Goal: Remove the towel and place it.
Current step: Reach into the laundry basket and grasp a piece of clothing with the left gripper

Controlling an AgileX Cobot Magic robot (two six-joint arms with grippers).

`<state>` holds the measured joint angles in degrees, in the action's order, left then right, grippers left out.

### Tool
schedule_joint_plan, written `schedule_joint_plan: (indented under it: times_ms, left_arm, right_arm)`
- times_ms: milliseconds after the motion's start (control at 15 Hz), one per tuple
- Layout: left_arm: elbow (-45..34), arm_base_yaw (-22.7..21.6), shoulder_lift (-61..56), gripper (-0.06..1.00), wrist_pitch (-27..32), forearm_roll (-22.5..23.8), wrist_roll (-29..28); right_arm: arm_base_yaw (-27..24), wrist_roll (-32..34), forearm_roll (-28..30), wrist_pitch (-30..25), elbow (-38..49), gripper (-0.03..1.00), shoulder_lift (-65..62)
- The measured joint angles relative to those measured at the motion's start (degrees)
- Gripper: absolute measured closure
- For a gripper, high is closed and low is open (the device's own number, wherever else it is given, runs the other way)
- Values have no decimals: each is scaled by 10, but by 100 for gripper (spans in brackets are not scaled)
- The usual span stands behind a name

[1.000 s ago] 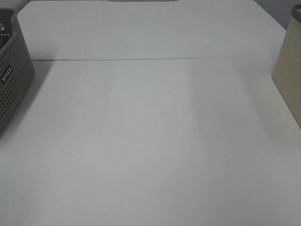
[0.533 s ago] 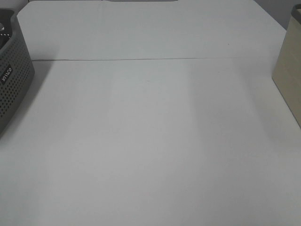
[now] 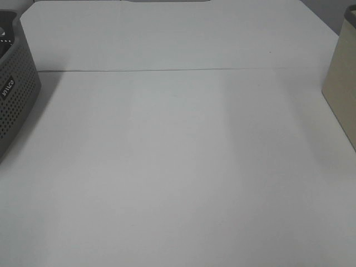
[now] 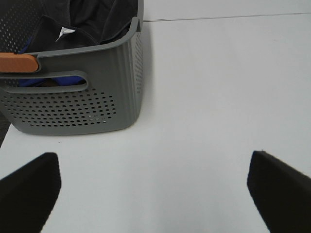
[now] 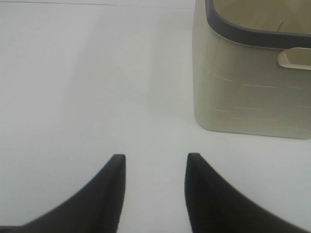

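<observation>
The towel (image 4: 99, 19), dark and almost black, lies bunched inside the grey perforated basket (image 4: 87, 104), seen only in the left wrist view; a white tag shows on it. My left gripper (image 4: 155, 191) is wide open and empty above the table, short of the basket's near wall. My right gripper (image 5: 155, 160) is open and empty above bare table, to the left of and short of the beige basket (image 5: 252, 87). Neither gripper shows in the exterior high view.
The grey basket (image 3: 14, 94) stands at the table's left edge and the beige basket (image 3: 342, 94) at the right edge. The grey one has an orange handle (image 4: 17, 62), with blue fabric (image 4: 58, 80) showing through its slot. A seam (image 3: 178, 70) crosses the white table.
</observation>
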<state>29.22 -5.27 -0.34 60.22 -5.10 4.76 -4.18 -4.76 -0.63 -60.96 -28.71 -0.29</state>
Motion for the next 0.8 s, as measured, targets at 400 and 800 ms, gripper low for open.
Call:
schedule_joint_plan:
  times_ms: [400, 800]
  left_arm:
    - [65, 0, 99, -5, 66, 9, 84]
    - [395, 0, 552, -5, 59, 27, 338]
  right_arm:
    - [0, 0, 0, 0, 0, 56, 0]
    - [0, 0, 0, 0, 0, 56, 0]
